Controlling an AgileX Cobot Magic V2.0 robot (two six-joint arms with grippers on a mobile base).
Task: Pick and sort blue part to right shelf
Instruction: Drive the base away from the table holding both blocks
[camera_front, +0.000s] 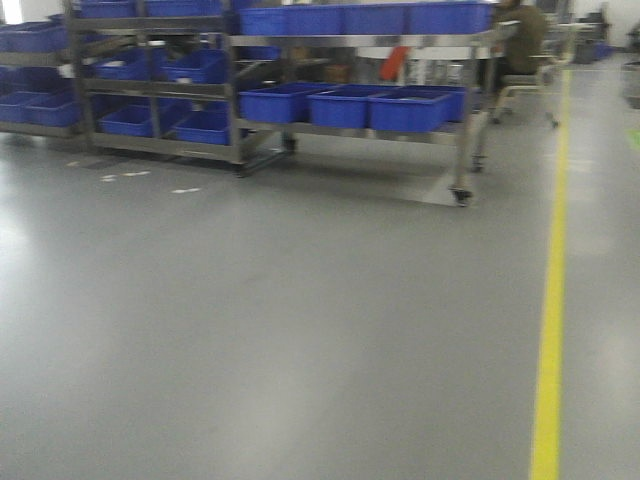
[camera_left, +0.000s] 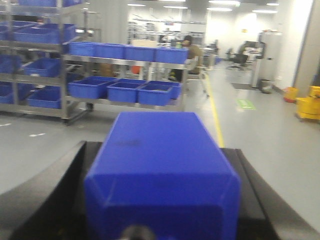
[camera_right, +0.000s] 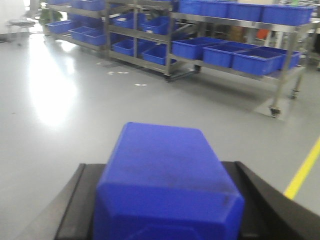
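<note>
Blue part (camera_left: 162, 175) clamped in our left gripper (camera_left: 160, 147), a second blue part (camera_right: 165, 185) in our right gripper (camera_right: 159, 165). Both look rigid, light and slick-sided, best squeezed across flat flanks. The right shelf (camera_front: 340, 128) stands well apart.

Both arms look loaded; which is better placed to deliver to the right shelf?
Left, marginally. Left gripper and right gripper each clamp a blue part; the right shelf lies almost straight ahead in the left wrist view, off-side in the right. Both are far off.

Steel right shelf (camera_front: 300, 128), blue crates (camera_front: 410, 108) on it; grey floor (camera_front: 300, 330)
</note>
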